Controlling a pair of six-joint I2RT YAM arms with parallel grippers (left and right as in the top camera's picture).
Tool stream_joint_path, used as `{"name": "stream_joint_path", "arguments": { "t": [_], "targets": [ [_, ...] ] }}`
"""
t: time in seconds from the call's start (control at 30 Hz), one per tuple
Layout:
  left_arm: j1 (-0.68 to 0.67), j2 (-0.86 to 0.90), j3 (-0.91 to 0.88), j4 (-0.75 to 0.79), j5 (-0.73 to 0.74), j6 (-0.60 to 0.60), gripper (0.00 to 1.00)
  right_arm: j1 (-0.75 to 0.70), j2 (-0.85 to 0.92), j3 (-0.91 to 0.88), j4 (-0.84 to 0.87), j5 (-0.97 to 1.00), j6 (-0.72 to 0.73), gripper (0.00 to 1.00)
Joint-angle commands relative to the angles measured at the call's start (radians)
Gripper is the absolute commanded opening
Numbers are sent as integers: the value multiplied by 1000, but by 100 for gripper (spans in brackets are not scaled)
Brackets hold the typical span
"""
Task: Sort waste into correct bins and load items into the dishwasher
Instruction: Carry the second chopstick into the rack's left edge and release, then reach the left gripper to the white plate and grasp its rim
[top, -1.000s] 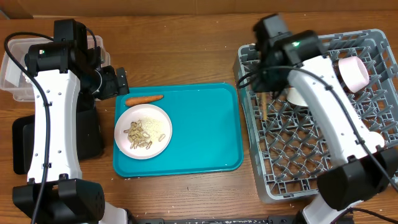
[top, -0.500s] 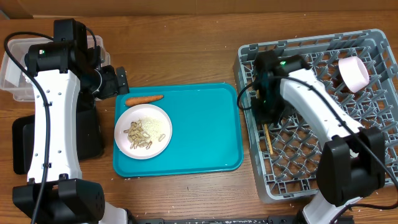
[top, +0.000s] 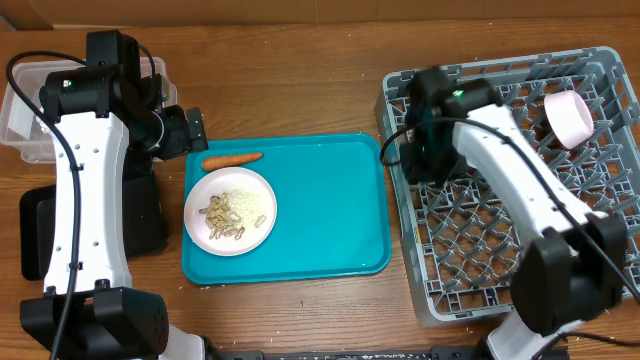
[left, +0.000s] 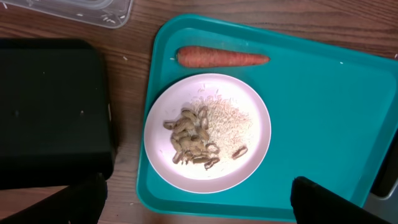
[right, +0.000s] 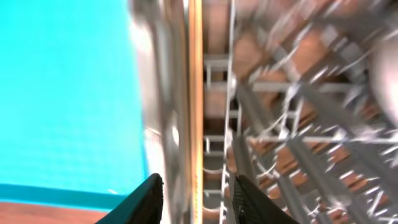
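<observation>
1. Tub (top: 18, 125), black tray (top: 40, 235): far left, nothing going in.
2. Left gripper (left: 198, 198): fingers spread wide, holding nothing. It hangs above the plate (left: 163, 109), unmoved over the last second.
3. Carrot (left: 221, 58), scraps (left: 189, 140): carrot on the teal tray (top: 330, 220), scraps on the plate. Your waste is still unsorted.
4. Right gripper (right: 200, 198): pinching the chopsticks (right: 194, 93) a second ago, its fingers now stand parted. The chopsticks lie between them, against the rack's left wall.
5. Rack (top: 500, 250): cup (top: 567, 115) at its back right. Count the chopsticks as loaded. Your plate likely remains.
</observation>
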Motion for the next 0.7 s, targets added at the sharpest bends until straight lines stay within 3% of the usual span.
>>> {"name": "stream_joint_path", "arguments": {
  "t": [0.0, 0.2, 0.3, 0.33, 0.67],
  "targets": [
    [-1, -8, 10, -5, -2, 4, 96, -47, -134, 113, 19, -2, 75, 42],
    [-2, -8, 10, -9, 58, -8, 95, -109, -217, 145, 34, -32, 76, 60],
    [-4, -8, 10, -13, 87, -16, 95, -112, -218, 145, 32, -44, 76, 89],
    [-9, -8, 10, -15, 86, -31, 95, -112, -218, 145, 34, -47, 76, 94],
    [-212, -6, -47, 35, 84, -133, 94, -194, -218, 145, 58, -43, 58, 91]
  ]
}}
